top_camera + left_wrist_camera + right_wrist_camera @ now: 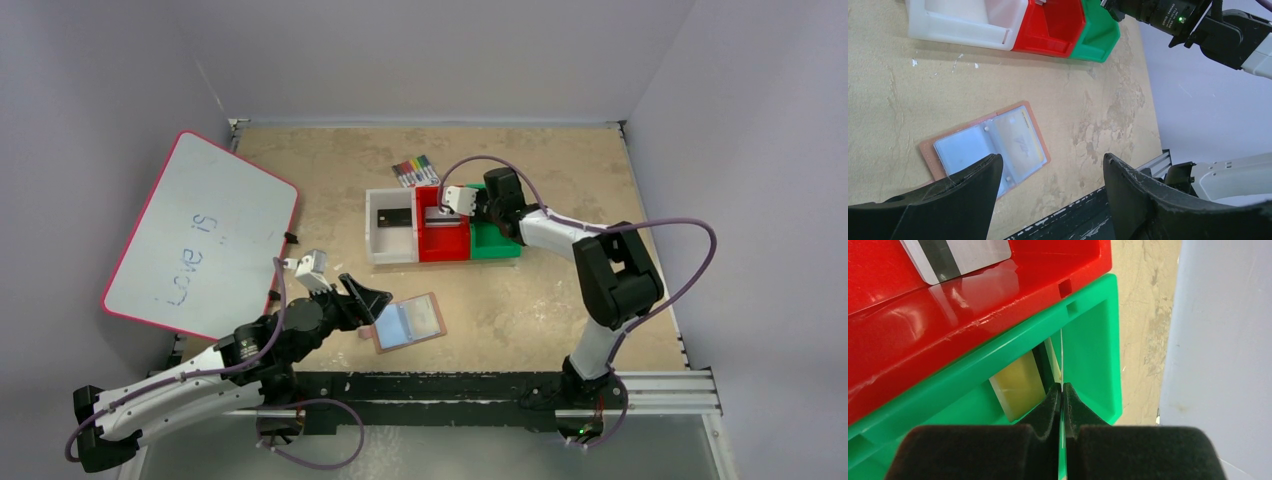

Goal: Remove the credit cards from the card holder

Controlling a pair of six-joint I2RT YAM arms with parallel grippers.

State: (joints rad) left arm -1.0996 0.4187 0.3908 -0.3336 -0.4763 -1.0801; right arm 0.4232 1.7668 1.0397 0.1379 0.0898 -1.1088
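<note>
Right claw (1062,390): clenched on a thin card (1061,355) seen edge-on, over the green bin (1088,340)
Left claw (1050,165): spread wide, empty, over the card holder (1013,142)
Card holder: open flat on the table (1088,115), apart from the bins
Silver card (963,255): in the red bin (998,300)

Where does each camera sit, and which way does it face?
Top: above and behind, looking down at the table; both arms show.
Left wrist: on its arm, facing the card holder past its open fingers.
Right wrist: on its arm, looking into the green bin; shut fingers pinch a card.
All share the red bin.
</note>
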